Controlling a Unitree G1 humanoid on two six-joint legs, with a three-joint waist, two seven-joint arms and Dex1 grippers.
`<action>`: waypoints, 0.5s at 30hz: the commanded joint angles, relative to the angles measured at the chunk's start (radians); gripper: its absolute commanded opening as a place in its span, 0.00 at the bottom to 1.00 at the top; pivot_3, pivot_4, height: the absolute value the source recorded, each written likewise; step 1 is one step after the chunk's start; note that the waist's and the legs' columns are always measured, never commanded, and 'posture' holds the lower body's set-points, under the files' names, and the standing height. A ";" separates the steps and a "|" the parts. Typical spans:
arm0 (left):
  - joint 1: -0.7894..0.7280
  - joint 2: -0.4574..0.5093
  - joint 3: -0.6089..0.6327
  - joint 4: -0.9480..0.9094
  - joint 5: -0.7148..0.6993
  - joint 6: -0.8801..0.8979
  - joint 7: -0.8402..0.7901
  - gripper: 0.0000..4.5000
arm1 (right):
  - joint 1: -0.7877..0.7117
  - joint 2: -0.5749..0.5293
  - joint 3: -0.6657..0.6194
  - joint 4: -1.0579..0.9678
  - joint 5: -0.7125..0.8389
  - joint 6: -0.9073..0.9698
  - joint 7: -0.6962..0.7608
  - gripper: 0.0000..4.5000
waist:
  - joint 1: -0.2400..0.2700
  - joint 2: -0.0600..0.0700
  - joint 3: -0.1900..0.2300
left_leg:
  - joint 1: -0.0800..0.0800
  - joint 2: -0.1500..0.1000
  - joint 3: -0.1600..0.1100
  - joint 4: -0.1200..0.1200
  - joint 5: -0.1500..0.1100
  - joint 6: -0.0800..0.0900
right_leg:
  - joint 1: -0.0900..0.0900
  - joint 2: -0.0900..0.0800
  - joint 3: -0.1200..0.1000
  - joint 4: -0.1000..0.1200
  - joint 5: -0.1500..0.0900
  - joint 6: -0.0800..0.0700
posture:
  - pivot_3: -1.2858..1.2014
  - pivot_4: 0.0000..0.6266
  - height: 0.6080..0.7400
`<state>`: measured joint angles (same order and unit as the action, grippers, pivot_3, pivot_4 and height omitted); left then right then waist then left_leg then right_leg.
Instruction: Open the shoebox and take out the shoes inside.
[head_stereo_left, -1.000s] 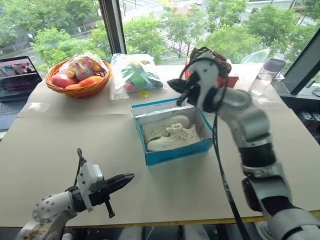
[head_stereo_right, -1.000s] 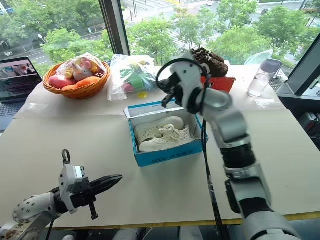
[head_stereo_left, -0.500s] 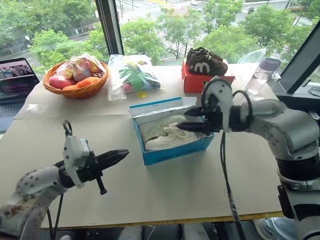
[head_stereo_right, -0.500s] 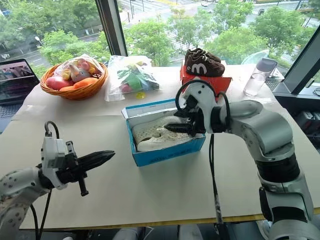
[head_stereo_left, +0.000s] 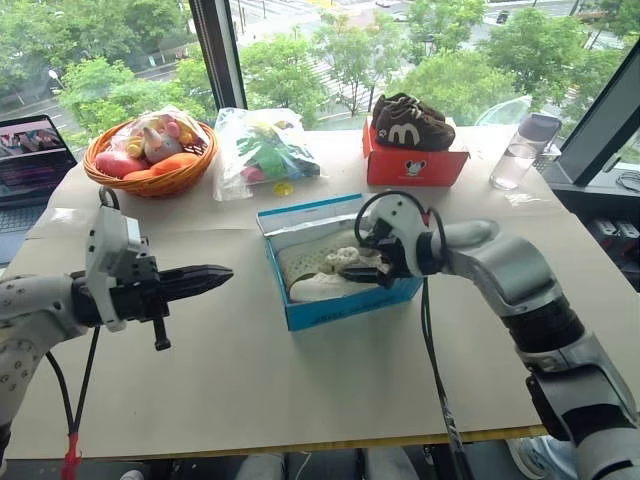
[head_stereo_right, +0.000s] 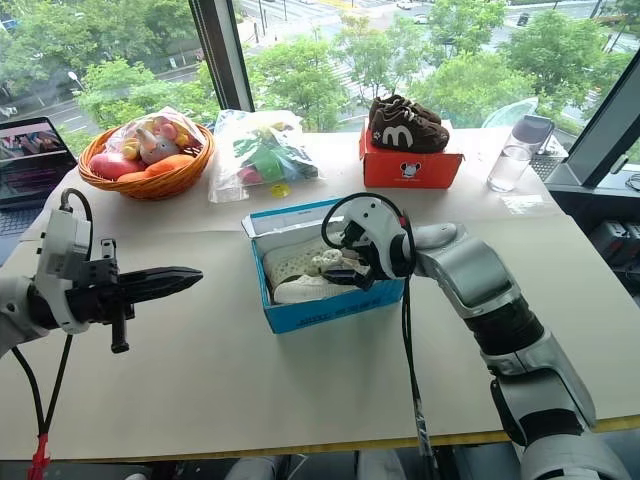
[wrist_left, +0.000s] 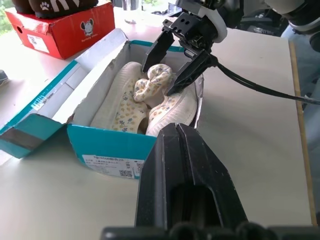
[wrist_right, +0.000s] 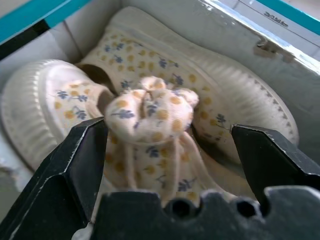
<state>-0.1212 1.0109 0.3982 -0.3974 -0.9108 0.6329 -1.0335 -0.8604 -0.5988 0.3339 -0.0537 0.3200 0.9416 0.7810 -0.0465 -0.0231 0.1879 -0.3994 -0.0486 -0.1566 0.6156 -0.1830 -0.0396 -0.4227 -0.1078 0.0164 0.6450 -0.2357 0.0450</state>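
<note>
The blue shoebox (head_stereo_left: 345, 305) stands open in the middle of the table, its white inside showing. Two cream shoes (head_stereo_left: 308, 270) with a small flower print lie side by side in it. My right gripper (head_stereo_left: 366, 262) reaches down into the box and is open, one black finger (wrist_right: 80, 155) on each side of the knotted fabric bow (wrist_right: 150, 111) on the nearer shoe, without closing on it. My left gripper (head_stereo_left: 218, 275) is shut and empty, held above the table to the left of the box and pointing towards it.
A red-orange box (head_stereo_left: 415, 167) with dark brown shoes on top stands behind the shoebox. At the back are a fruit basket (head_stereo_left: 150, 182), a plastic bag of toys (head_stereo_left: 265, 150), a clear bottle (head_stereo_left: 520, 160) and a laptop (head_stereo_left: 35, 150) at the far left.
My right gripper has come down from above the box into it and opened around the shoe's bow. My left arm has lifted its shut gripper higher above the table.
</note>
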 joint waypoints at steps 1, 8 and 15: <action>-0.028 0.022 0.030 0.064 0.014 -0.022 -0.066 0.00 | -0.006 0.022 -0.024 0.025 -0.019 0.005 -0.017 1.00 | -0.001 0.000 0.000 | 0.001 0.000 0.000 0.000 0.000 0.000 | 0.000 0.000 0.000 0.000 0.000 0.000 | 0.52 0.24 1.00; -0.085 0.013 0.004 0.121 0.038 -0.029 -0.098 0.00 | 0.015 0.049 -0.040 0.005 -0.017 0.047 -0.024 0.84 | -0.001 0.000 0.000 | 0.002 0.001 0.000 0.000 0.001 -0.001 | 0.001 0.001 0.000 0.001 0.000 0.000 | 0.52 0.24 1.00; -0.138 -0.004 -0.024 0.147 0.066 -0.037 -0.101 0.00 | 0.029 0.067 -0.035 0.002 -0.029 0.054 -0.034 0.31 | 0.001 0.000 0.000 | 0.001 0.001 0.000 0.000 0.001 -0.001 | 0.001 0.001 0.000 0.001 0.001 -0.001 | 0.52 0.24 1.00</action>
<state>-0.2366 1.0068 0.3686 -0.2480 -0.8557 0.6147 -1.1288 -0.8423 -0.5286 0.3074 -0.0406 0.3049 0.9849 0.7610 -0.0458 -0.0232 0.1878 -0.3981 -0.0473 -0.1566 0.6159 -0.1824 -0.0405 -0.4219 -0.1064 0.0166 0.6461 -0.2351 0.0444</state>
